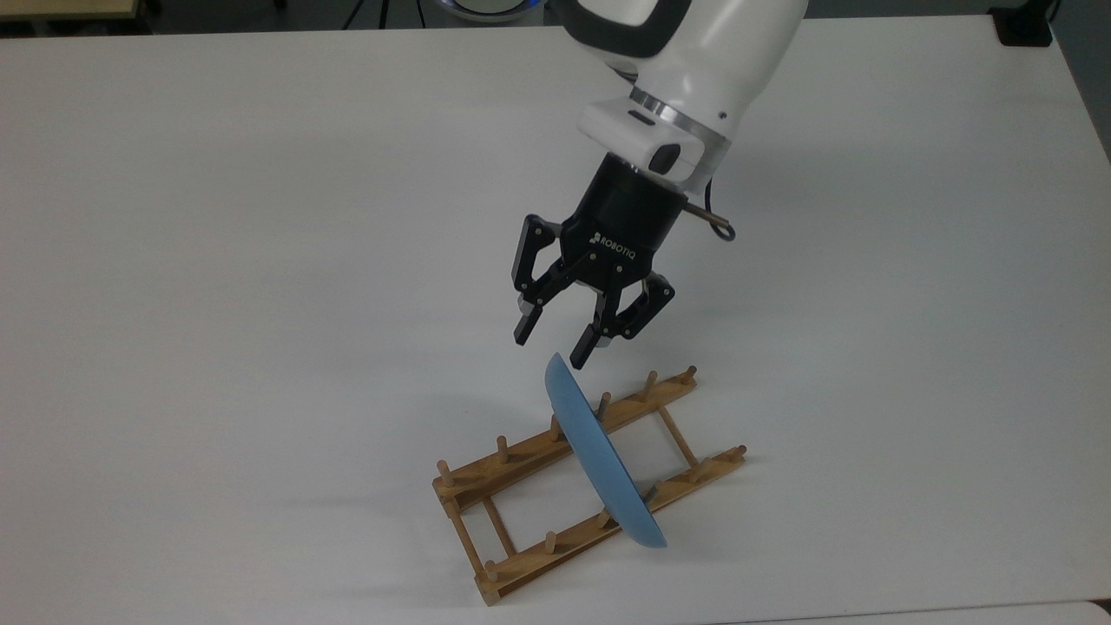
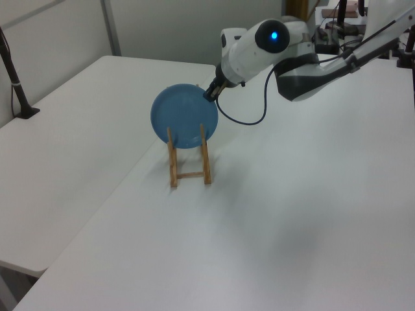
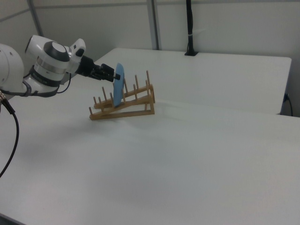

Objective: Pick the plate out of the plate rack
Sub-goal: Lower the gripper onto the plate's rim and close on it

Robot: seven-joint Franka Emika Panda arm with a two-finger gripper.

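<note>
The plate [image 1: 601, 458], a round, shallow disc of matte light blue, stands on edge in the plate rack [image 1: 486, 480], a low ladder-shaped frame of light brown wood: two long rails carrying short upright pegs and joined by thin crossbars. The rack lies on a smooth white table [image 1: 217, 260]. In the top view the plate appears nearly edge-on as a narrow curved sliver slanting across both rails, and it covers parts of the pegs and rails behind it. The left view shows the plate [image 2: 184, 116] face-on as a full circle, with the rack [image 2: 189, 162] foreshortened to two posts and one crossbar below it. In the right view the plate [image 3: 119, 86] is again a thin sliver, held between pegs near the middle of the rack [image 3: 126, 105], whose rails here seem to rise toward the right view's right. The gripper [image 1: 549, 340], glossy black with jointed linkages on a white rounded arm [image 1: 694, 61], is at the plate's upper rim with its two fingers spread apart on either side of the plate's edge and closing; whether a fingertip touches the rim cannot be told. In the left view the gripper [image 2: 209, 96] is small and dark at the plate's upper right edge, its fingers hard to separate. In the right view the gripper [image 3: 110, 74] reaches toward the plate from the right view's left.
</note>
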